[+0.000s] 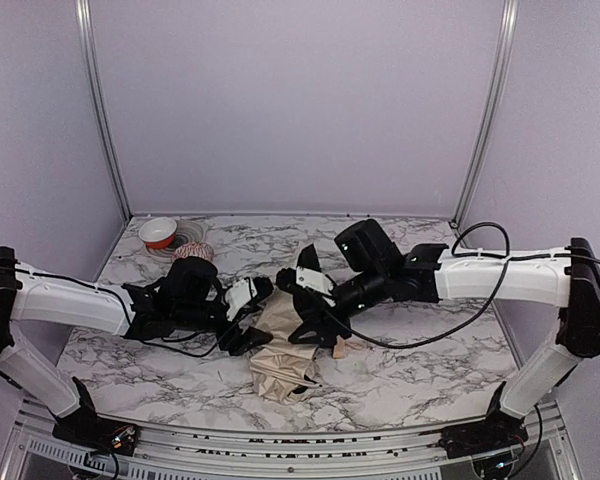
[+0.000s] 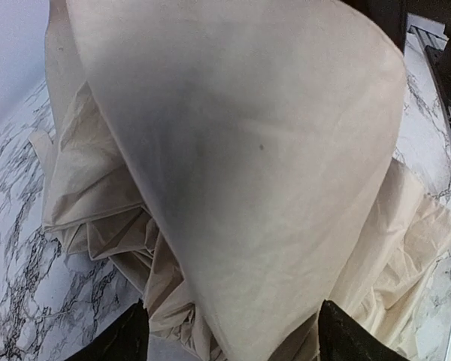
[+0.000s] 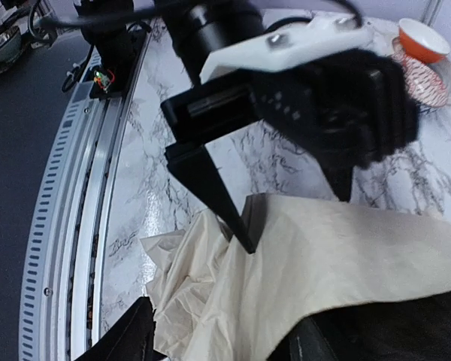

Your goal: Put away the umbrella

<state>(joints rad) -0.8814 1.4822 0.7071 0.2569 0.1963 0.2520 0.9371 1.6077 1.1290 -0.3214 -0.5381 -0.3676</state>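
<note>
Marble bench (image 1: 420, 385) under lilac walls, and the umbrella (image 1: 280, 370) lies crumpled near its front edge, between your two arms. It is a loose heap of cream canopy, with the tan wooden knob (image 1: 338, 347) poking out on its right side.

You are in the gathering step, I judge: the canopy is collapsed but not yet rolled tight. Your left hand (image 1: 248, 335) stands released, its fingers (image 2: 128, 335) wide apart, a raised sheet of fabric bulging between them and one tip touching a fold. Your right hand (image 1: 312, 325) sits on the other side, with fabric running between its fingers (image 3: 128, 338). Whether it pinches that cloth or merely straddles it, I cannot tell.

Next, you likely need one hand to pin the knob end while the other wraps the loose panels around it. Watch for cloth snagging on a fingertip. The bowl (image 1: 158, 232) and striped roll (image 1: 192, 250) at the rear left stand close together.
</note>
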